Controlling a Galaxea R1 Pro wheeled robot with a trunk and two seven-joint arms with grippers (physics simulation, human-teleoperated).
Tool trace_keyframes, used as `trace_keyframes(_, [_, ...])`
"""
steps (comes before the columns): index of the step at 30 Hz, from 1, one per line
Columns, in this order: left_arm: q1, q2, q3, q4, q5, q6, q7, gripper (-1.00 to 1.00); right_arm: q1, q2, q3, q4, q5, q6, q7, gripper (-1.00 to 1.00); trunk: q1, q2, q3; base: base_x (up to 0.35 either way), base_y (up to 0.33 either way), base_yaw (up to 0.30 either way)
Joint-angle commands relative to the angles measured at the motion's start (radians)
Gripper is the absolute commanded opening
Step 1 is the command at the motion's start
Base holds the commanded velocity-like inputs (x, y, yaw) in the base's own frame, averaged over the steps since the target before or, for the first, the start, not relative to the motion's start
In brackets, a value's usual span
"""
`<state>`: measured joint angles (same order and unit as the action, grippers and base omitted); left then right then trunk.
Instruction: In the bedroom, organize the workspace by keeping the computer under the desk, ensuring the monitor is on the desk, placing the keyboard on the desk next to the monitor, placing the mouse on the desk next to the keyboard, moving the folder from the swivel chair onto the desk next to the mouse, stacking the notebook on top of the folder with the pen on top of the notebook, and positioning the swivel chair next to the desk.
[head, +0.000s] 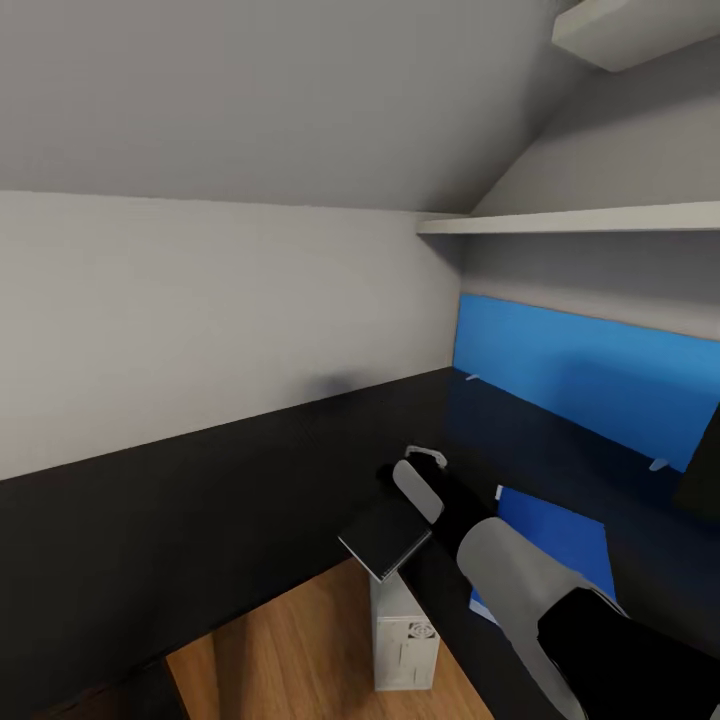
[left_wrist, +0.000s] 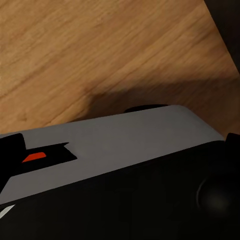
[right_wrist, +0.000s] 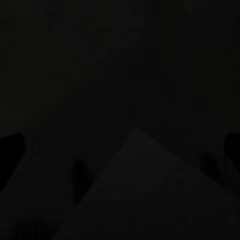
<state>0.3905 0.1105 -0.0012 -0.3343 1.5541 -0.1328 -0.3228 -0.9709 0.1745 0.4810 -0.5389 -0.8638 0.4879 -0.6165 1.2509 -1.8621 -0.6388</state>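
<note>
Desk (head: 200, 520) top, glossy black, spans my head view; the folder (head: 560, 545) lies flat on it beside my right arm (head: 520, 580). A dark slab, possibly the notebook (head: 385, 535), sits at the arm's tip above the computer (head: 403, 640). Stacking seems underway; I cannot tell either claw's state.

Head view: the right arm (head: 520, 570), grey forearm shell and black joints, extends forward from the lower right corner. Its gripper end is indistinct, jaws unreadable. Right wrist view: almost entirely dark, finger positions indeterminable.
</note>
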Motion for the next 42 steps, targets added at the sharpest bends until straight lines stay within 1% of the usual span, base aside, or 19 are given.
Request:
trace_keyframes(1, [0.001,0.000,-0.001,-0.002,0.005,-0.001,-0.002,1.00,0.001,-0.003,0.003,-0.020,-0.005,-0.020,0.009,1.00,0.000,0.000,-0.001,0.000,0.000,0.000])
trace_keyframes(2, [0.001,0.000,-0.001,-0.002,0.004,-0.001,-0.002,1.00,0.004,-0.009,0.004,-0.042,-0.004,-0.041,0.023,1.00,0.000,0.000,-0.001,0.000,0.000,0.000])
trace_keyframes(3, [0.001,0.000,-0.002,-0.002,0.001,-0.001,-0.002,1.00,0.009,-0.024,0.003,-0.090,-0.004,-0.074,0.047,1.00,0.000,0.000,-0.001,0.000,0.000,0.000])
trace_keyframes(5, [0.001,0.000,-0.002,-0.002,-0.001,-0.002,-0.002,1.00,0.021,-0.041,0.003,-0.144,-0.004,-0.093,0.064,1.00,0.000,0.000,-0.001,0.000,0.000,0.000])
trace_keyframes(8, [0.001,-0.001,-0.002,-0.001,-0.003,-0.002,-0.002,1.00,0.059,-0.067,0.003,-0.245,-0.004,-0.108,0.077,1.00,0.000,0.000,-0.001,0.000,0.000,0.000])
trace_keyframes(9, [0.001,-0.001,-0.002,-0.001,-0.004,-0.002,-0.003,1.00,0.096,-0.082,0.004,-0.329,-0.004,-0.104,0.082,1.00,0.000,0.000,-0.001,0.000,0.000,0.000])
trace_keyframes(12, [0.001,-0.001,-0.003,-0.002,-0.006,-0.002,-0.003,1.00,0.156,-0.107,0.004,-0.462,0.000,-0.073,0.086,1.00,0.000,0.000,-0.001,0.000,0.000,0.000])
trace_keyframes(13, [0.001,-0.001,-0.004,-0.002,-0.007,-0.004,-0.004,1.00,0.194,-0.121,0.004,-0.543,0.005,-0.048,0.087,1.00,0.000,0.000,-0.001,0.000,0.000,0.000])
trace_keyframes(14, [0.001,-0.001,-0.004,-0.002,-0.007,-0.005,-0.004,1.00,0.211,-0.126,0.004,-0.578,0.008,-0.038,0.087,1.00,0.000,0.000,-0.001,0.000,0.000,0.000])
trace_keyframes(15, [0.001,-0.002,-0.004,-0.002,-0.007,-0.009,-0.004,1.00,0.237,-0.134,0.004,-0.634,0.017,-0.022,0.088,1.00,0.000,0.000,-0.001,0.000,0.000,0.000])
trace_keyframes(16, [0.001,-0.002,-0.005,-0.002,-0.007,-0.010,-0.004,1.00,0.246,-0.136,0.004,-0.655,0.024,-0.016,0.089,1.00,0.000,0.000,-0.001,-0.009,0.006,0.000])
trace_keyframes(19, [0.001,-0.002,-0.006,-0.002,-0.008,-0.012,-0.005,1.00,0.265,-0.141,0.004,-0.697,0.040,-0.004,0.091,1.00,0.000,0.000,-0.001,-0.048,0.043,0.000])
trace_keyframes(23, [0.001,-0.002,-0.008,-0.002,-0.008,-0.013,-0.006,1.00,0.276,-0.144,0.005,-0.736,0.051,0.009,0.092,1.00,0.000,0.000,-0.001,-0.106,0.152,-0.002])
trace_keyframes(24, [0.001,-0.002,-0.010,-0.002,-0.008,-0.014,-0.008,1.00,0.280,-0.144,0.006,-0.773,0.057,0.036,0.088,1.00,0.000,0.000,0.000,-0.144,0.243,-0.124])
trace_keyframes(32, [0.000,-0.002,-0.011,-0.002,-0.009,-0.014,-0.010,1.00,0.283,-0.142,0.005,-0.807,0.059,0.059,0.085,1.00,0.000,0.000,0.005,-0.151,0.259,-0.173])
trace_keyframes(33, [-0.001,-0.002,-0.011,-0.002,-0.011,-0.014,-0.010,1.00,0.283,-0.137,0.004,-0.817,0.060,0.067,0.082,1.00,0.000,0.000,0.006,-0.158,0.277,-0.041])
trace_keyframes(37, [-0.001,-0.002,-0.011,-0.002,-0.012,-0.014,-0.010,1.00,0.284,-0.135,0.005,-0.816,0.060,0.068,0.081,1.00,0.000,0.000,0.006,-0.159,0.278,-0.026])
trace_keyframes(42, [-0.001,-0.002,-0.013,-0.002,-0.016,-0.015,-0.010,1.00,0.284,-0.134,0.005,-0.816,0.060,0.068,0.082,1.00,0.000,0.000,0.006,-0.120,0.190,-0.212])
